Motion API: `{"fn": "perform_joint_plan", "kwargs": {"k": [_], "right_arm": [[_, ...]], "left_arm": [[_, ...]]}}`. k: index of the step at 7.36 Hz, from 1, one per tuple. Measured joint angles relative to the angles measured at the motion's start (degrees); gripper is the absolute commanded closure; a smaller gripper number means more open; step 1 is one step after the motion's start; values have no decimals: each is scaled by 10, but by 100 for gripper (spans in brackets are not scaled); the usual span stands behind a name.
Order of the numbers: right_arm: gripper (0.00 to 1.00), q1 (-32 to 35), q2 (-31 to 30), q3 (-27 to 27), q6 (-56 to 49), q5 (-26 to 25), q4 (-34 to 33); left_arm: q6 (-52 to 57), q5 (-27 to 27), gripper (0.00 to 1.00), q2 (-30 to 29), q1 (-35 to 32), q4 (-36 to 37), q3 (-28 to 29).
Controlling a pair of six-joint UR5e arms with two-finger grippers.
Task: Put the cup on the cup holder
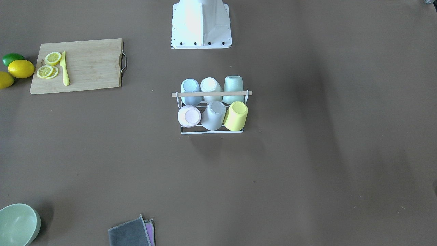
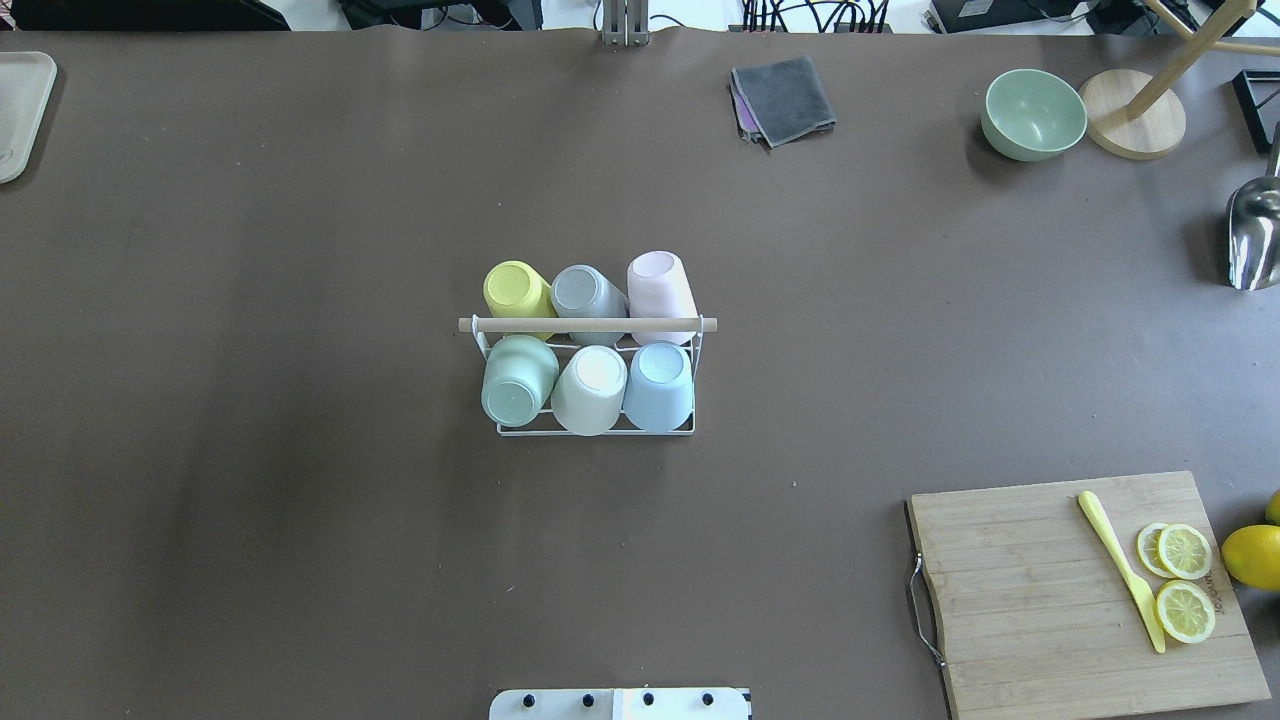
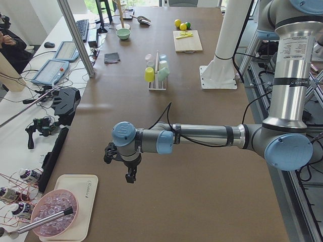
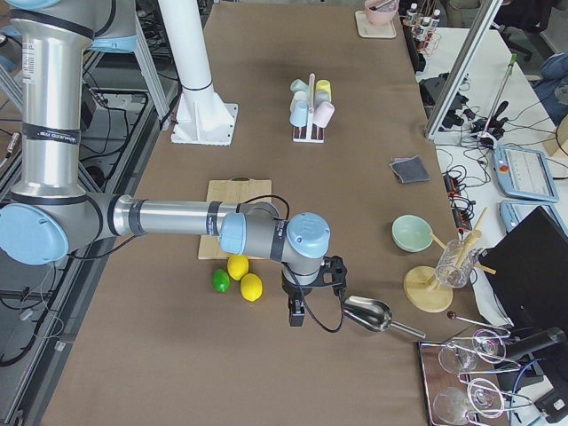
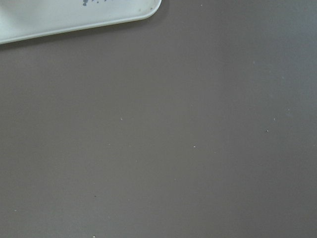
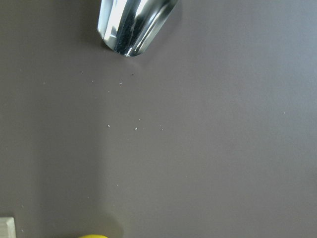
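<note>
Overhead exterior view shows us the cup holder [image 2: 590, 324] in the middle of the tabletop [image 2: 300, 300], with 6 cups [image 2: 590, 385] upside down on it. Well away from it, the left gripper [image 3: 130, 176] and the right gripper [image 4: 295, 315] are both open.

cups [image 2: 515, 290] 6 | cup holder [image 2: 600, 432] 1 | lemons [image 1: 21, 68] 2 | lime [image 1: 12, 58] 1 | lemon slices [image 1: 53, 58] 3 | knife [image 1: 64, 70] 1

Mid-table in the overhead view, cup holder [image 2: 596, 433] bearing six cups [image 2: 598, 385], three each side of its rod [image 2: 590, 324]. From there: cloth [image 2: 785, 98] at 1 o'clock, bowl [image 2: 1033, 113] at 2, cutting board [image 2: 1040, 600] at 4, knife [image 2: 1121, 571] on it
</note>
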Motion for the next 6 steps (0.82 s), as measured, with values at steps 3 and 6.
{"fn": "perform_joint_plan", "kwargs": {"k": [3, 6], "right_arm": [[0, 1, 0, 0, 130, 8, 7], [0, 0, -6, -5, 60, 6, 8]], "left_arm": [[-1, 0, 2, 2, -12, 0, 2], [-2, 0, 2, 1, -13, 0, 2]]}}
